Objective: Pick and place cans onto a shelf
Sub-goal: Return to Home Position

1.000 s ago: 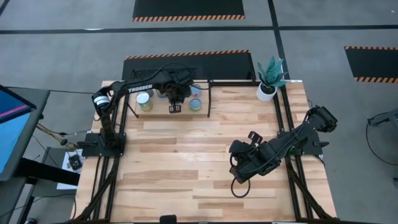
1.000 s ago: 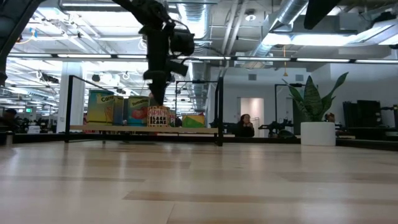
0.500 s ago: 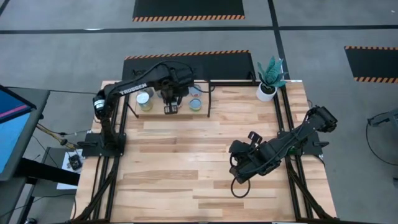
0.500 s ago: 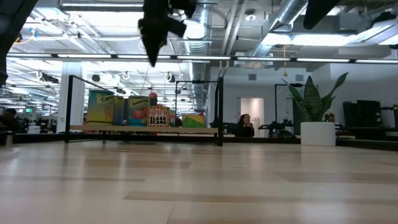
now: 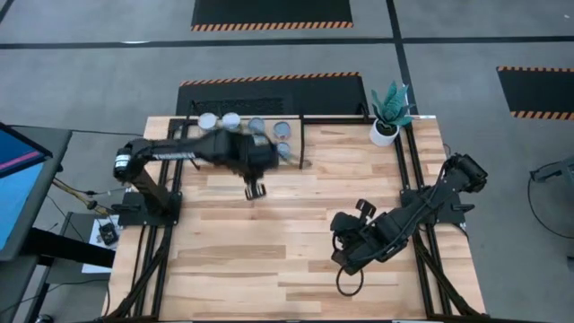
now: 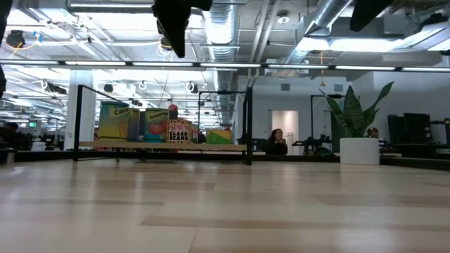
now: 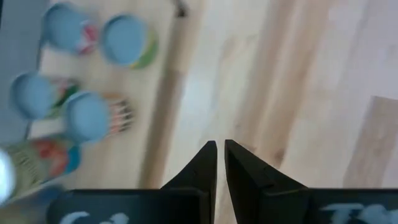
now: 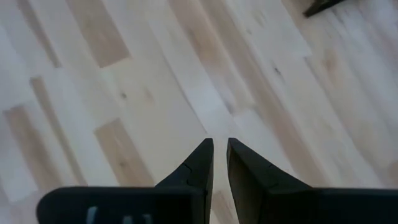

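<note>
Standing on one shelf point(image 7: 142, 84), five cans point(image 7: 87, 116) show beyond the left tool point(image 7: 219, 144).

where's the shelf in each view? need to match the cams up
High: shelf at the table's top edge, left of centre; left gripper hovers over the table just below it.
Low: shelf mid-left in the background, cans lined up on it.
Left wrist: shelf bearing round blue can tops.
Right wrist: not in it, only table.
Shared landmark: the cans.
</note>
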